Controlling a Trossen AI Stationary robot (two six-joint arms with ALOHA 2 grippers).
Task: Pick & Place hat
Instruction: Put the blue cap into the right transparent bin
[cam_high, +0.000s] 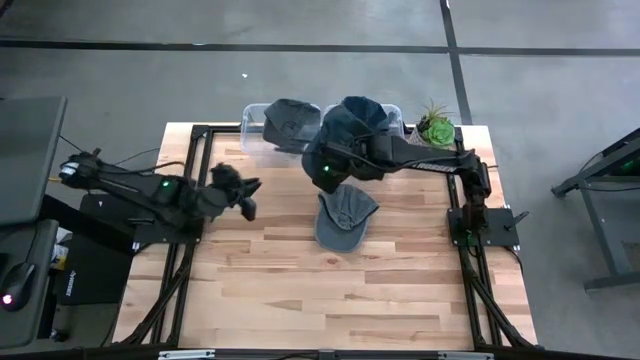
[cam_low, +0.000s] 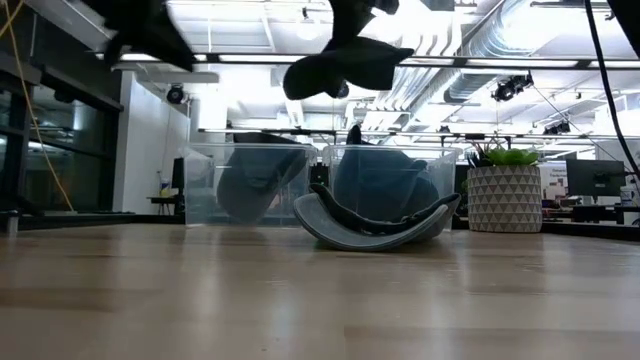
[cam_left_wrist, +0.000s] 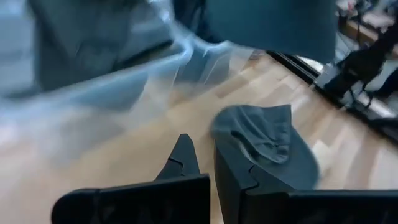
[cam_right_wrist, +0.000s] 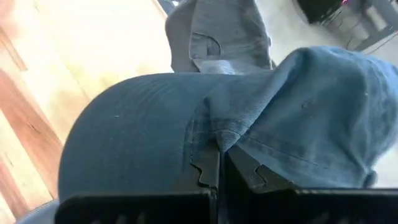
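The right claw (cam_right_wrist: 219, 163) has its dark fingers pinched together on a dark blue cap (cam_right_wrist: 186, 130), gripping soft denim-like cloth where the stiff, rounded brim meets the crumpled crown. In the high view this cap (cam_high: 355, 122) hangs above the far middle of the pale wooden plank tabletop (cam_high: 300, 290), over the clear plastic bins (cam_high: 262, 135) at the far edge. Another grey cap (cam_high: 291, 120) rests in the left bin, slumped against its wall.

A third grey cap (cam_high: 345, 218) lies on the tabletop near the middle, upside down with its brim curled upward, just nearer than the held one and apart from both claws. A potted plant (cam_low: 505, 190) in a faceted white pot stands at the far right.

The left claw (cam_high: 240, 192) hovers to the left of the lying cap, its fingers (cam_left_wrist: 184, 163) narrowly parted and holding nothing.
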